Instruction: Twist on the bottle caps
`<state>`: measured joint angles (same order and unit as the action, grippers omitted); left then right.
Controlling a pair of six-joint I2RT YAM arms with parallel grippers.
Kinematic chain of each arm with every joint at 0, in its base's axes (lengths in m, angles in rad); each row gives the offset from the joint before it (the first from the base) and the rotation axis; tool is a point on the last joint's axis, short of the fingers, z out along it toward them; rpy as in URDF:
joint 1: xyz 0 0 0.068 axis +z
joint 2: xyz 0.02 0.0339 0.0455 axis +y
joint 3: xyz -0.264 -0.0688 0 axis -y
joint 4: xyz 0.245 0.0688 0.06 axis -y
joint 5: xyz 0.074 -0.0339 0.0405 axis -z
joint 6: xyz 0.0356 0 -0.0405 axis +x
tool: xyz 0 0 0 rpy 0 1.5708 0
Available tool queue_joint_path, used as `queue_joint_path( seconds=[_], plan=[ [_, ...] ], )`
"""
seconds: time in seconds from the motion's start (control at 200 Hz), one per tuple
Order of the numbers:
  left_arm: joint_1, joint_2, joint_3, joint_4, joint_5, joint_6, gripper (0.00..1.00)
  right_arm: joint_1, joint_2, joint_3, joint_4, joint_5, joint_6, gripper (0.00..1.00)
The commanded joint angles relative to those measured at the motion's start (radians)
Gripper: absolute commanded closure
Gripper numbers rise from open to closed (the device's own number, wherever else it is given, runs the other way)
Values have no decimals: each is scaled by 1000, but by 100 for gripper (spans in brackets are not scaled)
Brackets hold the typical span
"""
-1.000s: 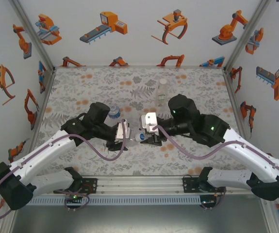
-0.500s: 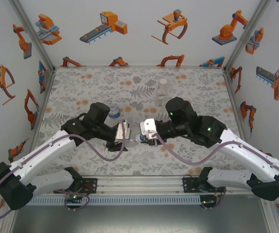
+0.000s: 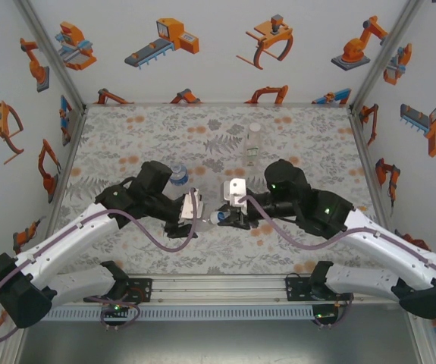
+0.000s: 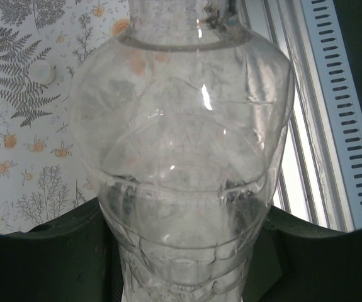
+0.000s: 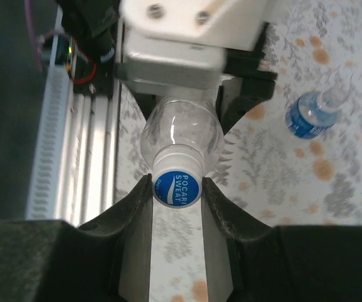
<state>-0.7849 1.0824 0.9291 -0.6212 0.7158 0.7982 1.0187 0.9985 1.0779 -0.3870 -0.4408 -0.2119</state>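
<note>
My left gripper is shut on the plain clear bottle, holding it level with its neck toward the right arm. In the left wrist view that bottle stands between the dark fingers of the left gripper. My right gripper is shut on a white bottle cap with a blue top, which sits on the bottle's neck. In the top view the right gripper meets the left one at mid-table. A small pale round cap lies on the cloth.
The blue-label bottle rests just behind the left wrist. The green-white label bottle stands upright behind the right wrist. The metal frame rail runs along the near table edge, and printed walls close in three sides.
The right wrist has twisted round the cap and its forearm has shifted slightly. The left arm and the bottle have stayed in place.
</note>
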Motion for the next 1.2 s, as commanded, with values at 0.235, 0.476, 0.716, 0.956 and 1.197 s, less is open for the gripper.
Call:
queue_joint_path(
  seconds=[0.235, 0.476, 0.716, 0.956, 1.197],
  plan=[
    [-4, -4, 31, 31, 28, -5, 95, 11, 9, -78, 77, 463, 1274, 100],
    [-4, -1, 33, 32, 30, -7, 95, 10, 64, -46, 21, 523, 1459, 100],
    [-4, -2, 33, 31, 28, -8, 95, 10, 58, 6, 32, 500, 1209, 71],
    [-4, 3, 32, 31, 31, -9, 94, 9, 4, 83, -16, 379, 623, 45],
    [-4, -6, 28, 31, 27, -8, 93, 9, -20, 140, -109, 96, -26, 45]
  ],
)
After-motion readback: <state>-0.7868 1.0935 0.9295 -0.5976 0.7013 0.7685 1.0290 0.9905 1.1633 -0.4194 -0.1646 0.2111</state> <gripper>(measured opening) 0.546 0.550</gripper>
